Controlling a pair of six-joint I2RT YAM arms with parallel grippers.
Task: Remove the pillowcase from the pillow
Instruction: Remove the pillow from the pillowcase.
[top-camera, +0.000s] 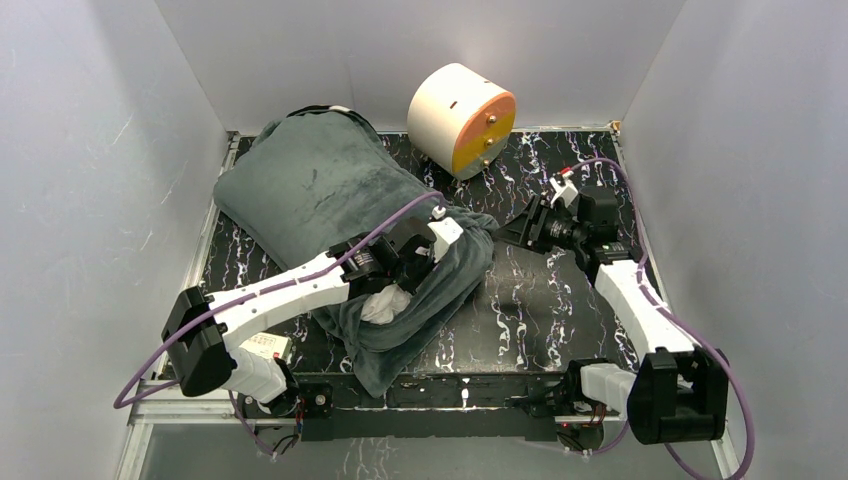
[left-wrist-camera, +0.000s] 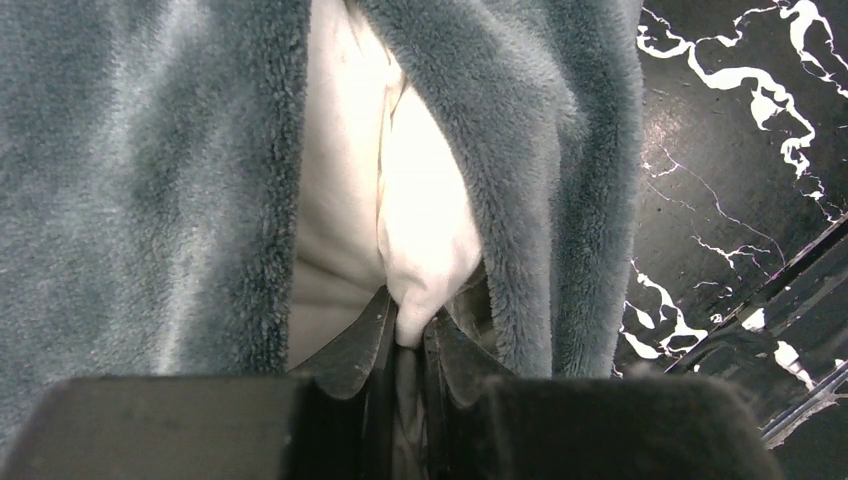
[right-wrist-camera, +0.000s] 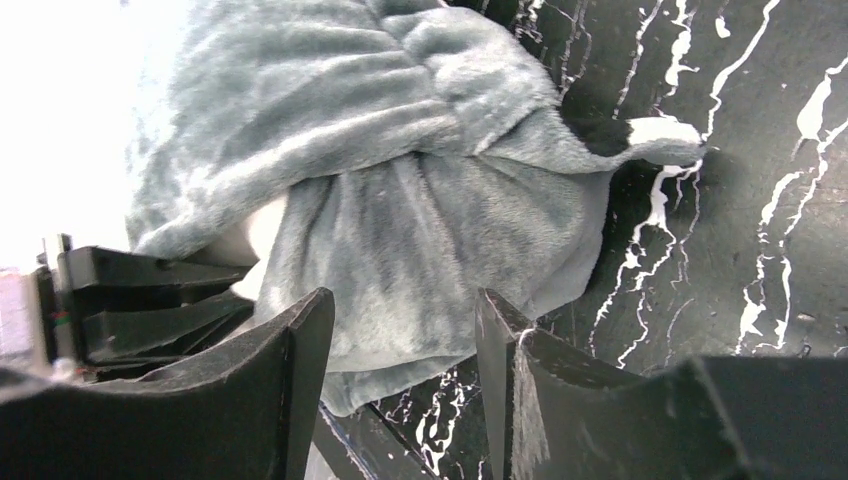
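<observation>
The pillowcase (top-camera: 320, 190) lies dark grey side up across the left half of the table, its open mouth at the near end. A bit of the white pillow (top-camera: 385, 303) shows in that mouth. My left gripper (top-camera: 400, 285) is at the mouth, shut on a pinch of the white pillow (left-wrist-camera: 420, 240) between the grey edges of the pillowcase (left-wrist-camera: 150, 160). My right gripper (top-camera: 512, 232) is open and empty, just right of the pillowcase's mouth, above the table. In the right wrist view the pillowcase (right-wrist-camera: 400, 200) fills the space beyond my open gripper (right-wrist-camera: 400, 330).
A cream-and-orange cylinder (top-camera: 460, 120) lies on its side at the back middle. The black marbled tabletop (top-camera: 540, 320) shows bare to the right of the pillowcase. Grey walls close in the left, right and back sides.
</observation>
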